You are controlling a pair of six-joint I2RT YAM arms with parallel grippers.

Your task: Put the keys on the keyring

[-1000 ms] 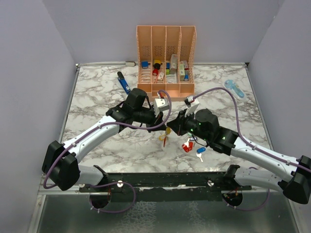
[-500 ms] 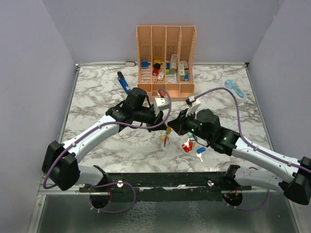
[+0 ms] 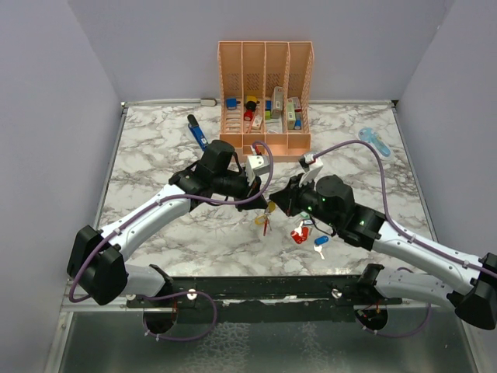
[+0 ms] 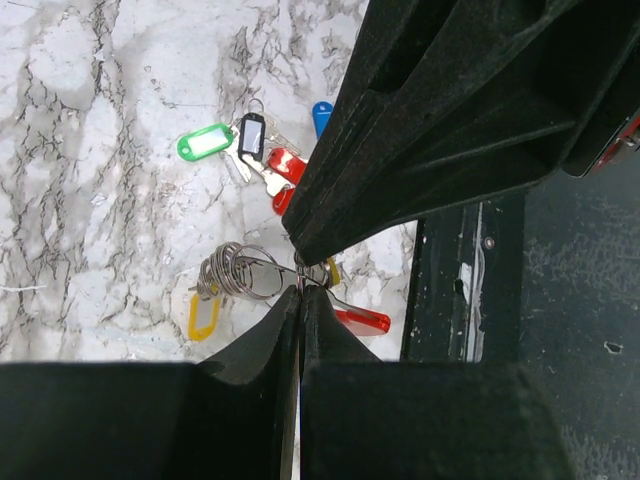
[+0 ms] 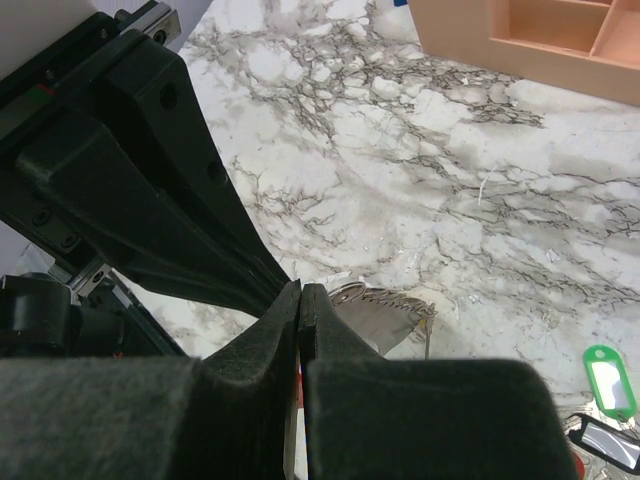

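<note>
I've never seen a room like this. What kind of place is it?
Probably a robot lab's test booth: two robot arms bolted at the edge of a marble-patterned table, plain grey walls boxing it in, and an orange slotted rack of small items.

Bright, even overhead light, diffuse, no hot glare on the marble table [image 3: 155, 155] in front of the orange rack [image 3: 265, 93]. Soft faint shadows only, on the rack's near side. Top view sharp corner to corner. Wrist views: left gripper [image 4: 300, 290] and right gripper [image 5: 301, 286] loom near-black and blurred, marble behind is crisp
</note>
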